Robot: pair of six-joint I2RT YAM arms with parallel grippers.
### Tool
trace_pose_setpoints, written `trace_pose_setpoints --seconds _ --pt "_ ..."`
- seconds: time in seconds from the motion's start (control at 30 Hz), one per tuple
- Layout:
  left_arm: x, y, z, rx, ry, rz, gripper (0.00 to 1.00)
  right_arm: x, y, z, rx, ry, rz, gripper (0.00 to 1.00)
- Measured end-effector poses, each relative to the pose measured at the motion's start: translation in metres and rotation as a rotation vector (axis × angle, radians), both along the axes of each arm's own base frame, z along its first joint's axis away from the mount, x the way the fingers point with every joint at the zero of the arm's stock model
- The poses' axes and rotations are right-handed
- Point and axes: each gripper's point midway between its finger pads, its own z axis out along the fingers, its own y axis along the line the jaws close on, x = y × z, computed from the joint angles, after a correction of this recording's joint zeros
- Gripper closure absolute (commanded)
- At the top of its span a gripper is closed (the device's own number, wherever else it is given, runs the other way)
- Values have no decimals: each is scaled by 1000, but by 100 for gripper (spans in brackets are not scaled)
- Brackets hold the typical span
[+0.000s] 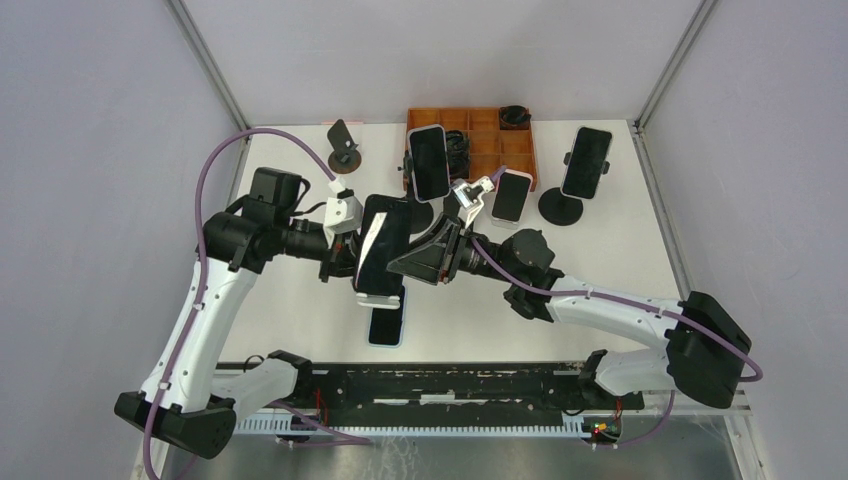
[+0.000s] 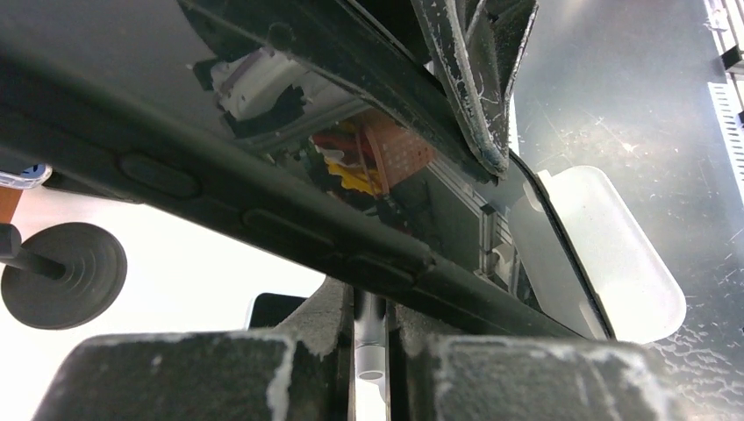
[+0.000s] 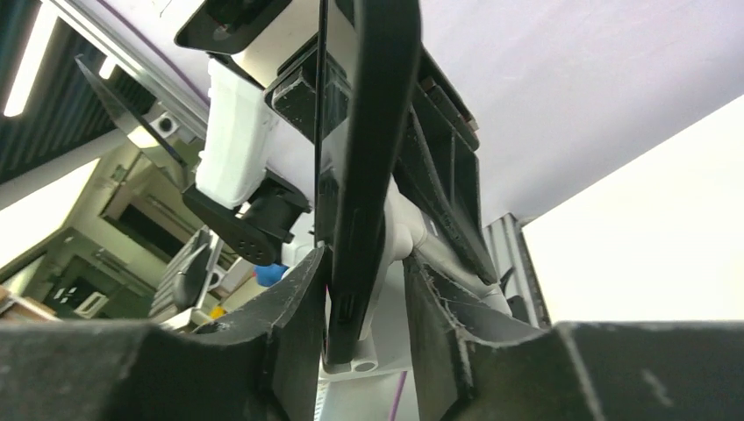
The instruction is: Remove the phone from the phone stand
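Observation:
A black phone [image 1: 385, 238] stands nearly on edge in a white phone stand [image 1: 380, 298] at the table's middle, held up between both arms. My left gripper [image 1: 350, 245] comes in from the left. In the left wrist view it [image 2: 371, 324] is shut on the stand's white post [image 2: 371, 351], with the phone's dark edge [image 2: 263, 219] crossing above. My right gripper [image 1: 415, 262] reaches in from the right. In the right wrist view its jaws [image 3: 364, 298] straddle the phone's lower edge [image 3: 368, 175] and the stand's foot [image 3: 368, 355]. The left finger touches the phone; the right finger stands apart.
Another phone [image 1: 386, 325] lies flat just below the held stand. Three more phones stand on stands at the back [image 1: 428, 162], [image 1: 510, 195], [image 1: 586, 162]. An empty dark stand [image 1: 344, 145] and an orange compartment tray [image 1: 480, 140] are at the far edge.

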Motion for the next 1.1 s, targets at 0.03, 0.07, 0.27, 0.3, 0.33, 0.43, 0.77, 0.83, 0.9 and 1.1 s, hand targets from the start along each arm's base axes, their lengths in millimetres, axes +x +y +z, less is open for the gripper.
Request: trace_pose_setpoints --seconds 0.03,0.07,0.27,0.3,0.33,0.43,0.77,0.83,0.9,1.1 --pt "0 1 -1 8 1 3 98 1 0 -1 -10 -7 -11 55" --pt "0 1 -1 13 1 6 98 3 0 -1 -21 -15 -25 53" --pt "-5 -3 -3 35 15 -20 98 14 -1 8 -49 -64 -104 48" --pt "-7 -4 -4 37 23 -28 98 15 -1 10 -48 -68 -109 48" --pt "-9 -5 -4 36 31 -35 98 18 -1 14 -46 -75 -128 48" --pt "-15 -7 -4 35 57 -55 98 25 -1 23 -36 -90 -168 51" --pt "-16 -9 1 26 62 -63 98 26 -3 41 9 -92 -164 76" --pt "-16 -9 1 28 56 -66 98 26 -4 41 11 -81 -155 82" --pt "-14 -9 -1 32 40 -72 98 27 -6 42 15 -71 -145 84" --pt "-10 -6 -13 75 -2 -91 98 39 -17 43 16 -26 -142 92"
